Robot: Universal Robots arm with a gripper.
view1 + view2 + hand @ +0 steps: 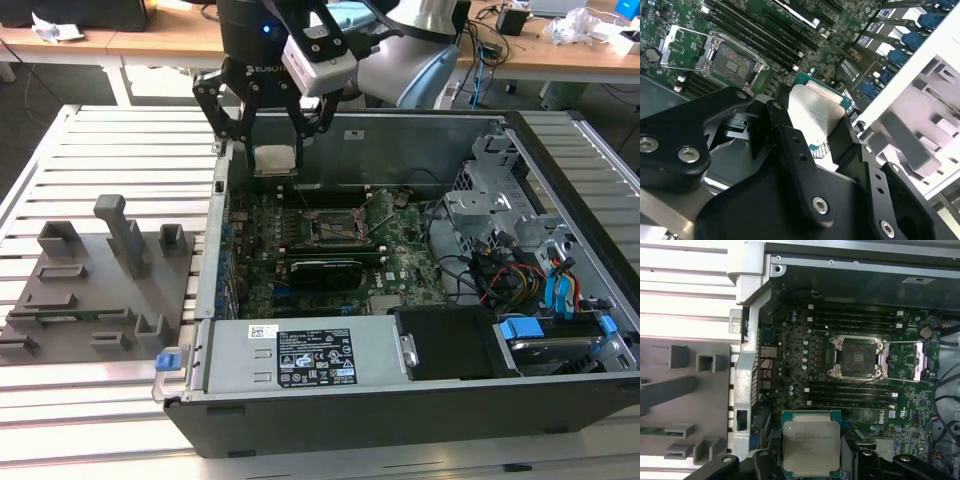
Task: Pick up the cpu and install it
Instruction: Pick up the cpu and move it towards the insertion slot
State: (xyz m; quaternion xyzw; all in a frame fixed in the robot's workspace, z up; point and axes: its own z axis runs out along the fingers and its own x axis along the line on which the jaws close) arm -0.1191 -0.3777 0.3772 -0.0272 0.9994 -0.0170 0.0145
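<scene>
My gripper (275,148) hangs over the back corner of the open computer case, on the exterior view's left, and it is shut on the cpu (275,160). The cpu is a small square chip with a silvery top and a green rim. In both wrist views the cpu (815,112) (811,442) sits flat between the two black fingers (782,125). The motherboard socket (330,225) (857,357) (732,65) lies further into the case, with its metal load plate (912,360) swung aside. The cpu is above the board and apart from the socket.
Grey fixture blocks (90,280) stand on the slatted table at the exterior view's left. The case wall (747,365) runs beside the gripper. Memory slots (852,317) flank the socket. A drive cage and cables (500,250) fill the exterior view's right, and a labelled box (310,355) lies along the case front.
</scene>
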